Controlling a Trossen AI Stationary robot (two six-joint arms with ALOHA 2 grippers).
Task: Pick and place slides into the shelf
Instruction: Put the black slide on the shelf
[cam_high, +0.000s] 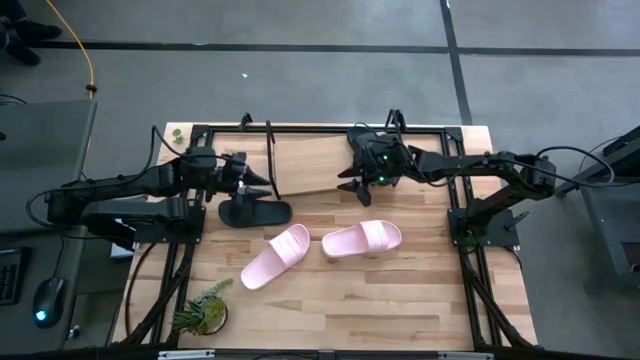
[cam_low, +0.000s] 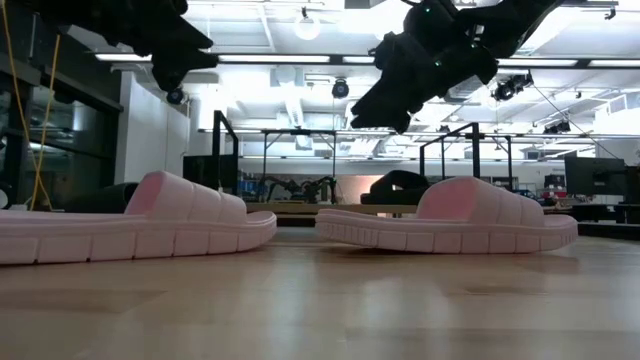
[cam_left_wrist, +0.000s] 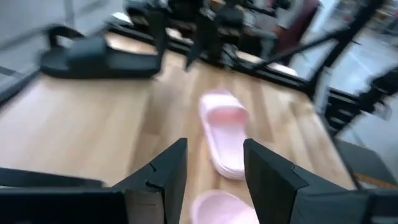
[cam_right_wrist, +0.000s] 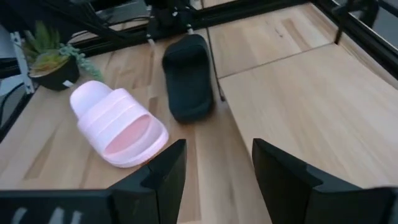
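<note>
Pink slides (cam_high: 361, 238) lie mid-frame untouched; left claw (cam_high: 262, 185) and right claw (cam_high: 362, 187), both open and empty, should descend squarely over a strap.

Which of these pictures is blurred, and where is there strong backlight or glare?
Left wrist view: motion blur smears the black slide and the pink slide. Low view: bright ceiling lights behind turn both arms into dark silhouettes, while the pink slides stay readable. High and right wrist views: evenly lit, sharp enough, no glare.

left hand (cam_left_wrist: 214, 171) open, empty | pink slide (cam_left_wrist: 225, 134) ahead | black slide (cam_left_wrist: 99, 59) beyond
</note>
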